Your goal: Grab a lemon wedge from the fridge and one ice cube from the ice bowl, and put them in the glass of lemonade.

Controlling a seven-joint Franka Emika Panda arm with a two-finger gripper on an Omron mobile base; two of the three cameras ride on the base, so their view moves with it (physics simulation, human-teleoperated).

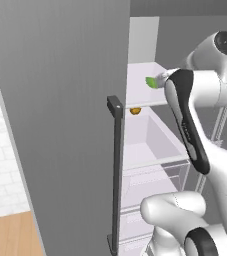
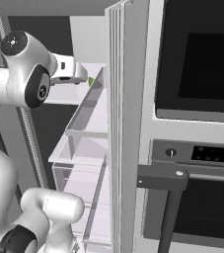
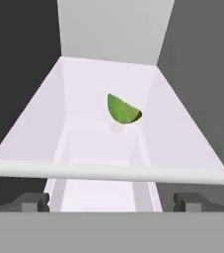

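Note:
The fridge [image 1: 60, 125] stands open, its white shelves showing. A small green lemon wedge [image 3: 123, 110] lies on the upper shelf [image 3: 39, 133], also seen as the wedge [image 1: 151, 82] from the left and as the wedge [image 2: 91, 80] from the right. My gripper [image 3: 111, 202] is open, level with that shelf's front edge, a short way before the wedge and not touching it. From the base views the gripper [image 1: 161, 79] reaches into the fridge beside the wedge. The ice bowl and the glass of lemonade are out of view.
A tiny orange-brown item [image 1: 135, 111] sits under the upper shelf's front. The open door's dark bar handle [image 1: 116, 170] stands left of the arm. The other door's edge [image 2: 126, 123] and a black-fronted oven column [image 2: 197, 99] are on the right. Drawers [image 1: 150, 170] lie below.

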